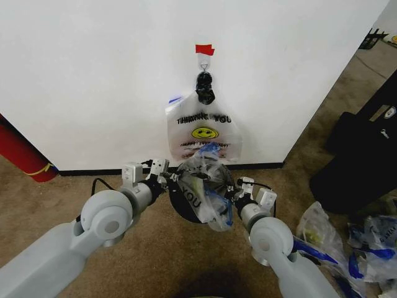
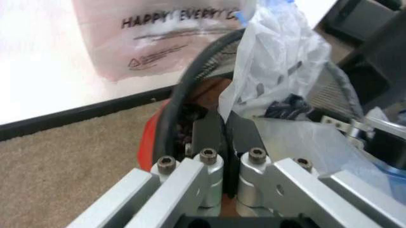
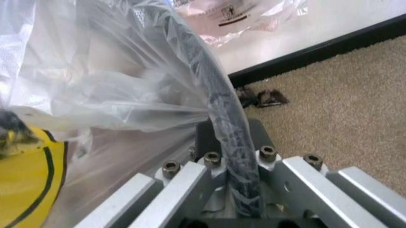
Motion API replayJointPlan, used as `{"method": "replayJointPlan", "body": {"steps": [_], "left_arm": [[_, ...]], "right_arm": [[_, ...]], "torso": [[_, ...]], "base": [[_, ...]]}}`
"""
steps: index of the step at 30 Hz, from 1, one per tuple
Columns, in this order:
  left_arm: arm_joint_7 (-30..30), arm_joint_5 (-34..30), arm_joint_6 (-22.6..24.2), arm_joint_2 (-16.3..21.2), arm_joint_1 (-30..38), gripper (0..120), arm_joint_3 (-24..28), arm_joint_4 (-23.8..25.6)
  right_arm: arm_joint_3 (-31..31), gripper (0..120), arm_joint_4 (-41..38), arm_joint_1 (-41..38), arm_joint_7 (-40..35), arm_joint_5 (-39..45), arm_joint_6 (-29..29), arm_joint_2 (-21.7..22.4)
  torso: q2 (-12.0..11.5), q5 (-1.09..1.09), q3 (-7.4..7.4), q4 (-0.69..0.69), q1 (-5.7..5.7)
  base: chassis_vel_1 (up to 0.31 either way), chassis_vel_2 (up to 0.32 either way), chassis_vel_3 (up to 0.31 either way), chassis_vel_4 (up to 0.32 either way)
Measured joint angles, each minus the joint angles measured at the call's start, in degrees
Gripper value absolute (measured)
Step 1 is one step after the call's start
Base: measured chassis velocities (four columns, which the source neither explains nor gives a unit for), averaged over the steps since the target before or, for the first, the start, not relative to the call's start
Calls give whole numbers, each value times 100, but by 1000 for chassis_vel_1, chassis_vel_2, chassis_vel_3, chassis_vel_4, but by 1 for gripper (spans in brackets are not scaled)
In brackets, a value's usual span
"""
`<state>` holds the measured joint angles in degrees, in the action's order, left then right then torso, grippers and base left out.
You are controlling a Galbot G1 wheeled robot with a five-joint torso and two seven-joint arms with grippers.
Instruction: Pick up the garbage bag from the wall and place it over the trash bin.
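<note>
The trash bin (image 1: 183, 210), black mesh with a red base, stands on the carpet in front of the wall (image 1: 93, 74). A crumpled translucent garbage bag (image 1: 208, 186) with blue handles lies over its mouth. My left gripper (image 1: 169, 178) is at the bin's left rim, and its fingers are shut on a fold of the bag (image 2: 279, 61) just inside the black rim (image 2: 190, 80). At the right rim is my right gripper (image 1: 232, 194), shut with the plastic (image 3: 108, 90) stretched over the rim (image 3: 219, 99), which runs across its fingers.
More smiley "THANK YOU" bags (image 1: 203, 133) hang from a hook (image 1: 204, 62) under red tape (image 1: 204, 49), directly behind the bin. A red cylinder (image 1: 22, 155) leans at the left. A black case (image 1: 360, 155) and loose bags (image 1: 372, 242) lie on the carpet at the right.
</note>
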<state>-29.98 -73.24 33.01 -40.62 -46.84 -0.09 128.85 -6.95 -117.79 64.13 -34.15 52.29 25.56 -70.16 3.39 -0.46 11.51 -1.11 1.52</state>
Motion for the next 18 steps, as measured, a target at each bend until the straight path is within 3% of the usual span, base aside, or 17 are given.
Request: {"method": "replayJointPlan", "body": {"steps": [6,12,18], "left_arm": [[-49,136,6,-59,-5,19,-43,418],[-30,188,55,118,54,41,-160,965],[262,448,167,48,372,66,444,1132]], "right_arm": [[-35,0,0,2,-43,0,0,-11],[-65,0,56,-10,-94,-111,-20,-93],[-55,0,52,-12,-111,-212,-30,-120]], "torso": [[0,0,0,0,0],[0,1,0,1,0],[0,1,0,1,0]], "base": [[0,0,0,0],[0,0,0,0],[0,0,0,0]]}}
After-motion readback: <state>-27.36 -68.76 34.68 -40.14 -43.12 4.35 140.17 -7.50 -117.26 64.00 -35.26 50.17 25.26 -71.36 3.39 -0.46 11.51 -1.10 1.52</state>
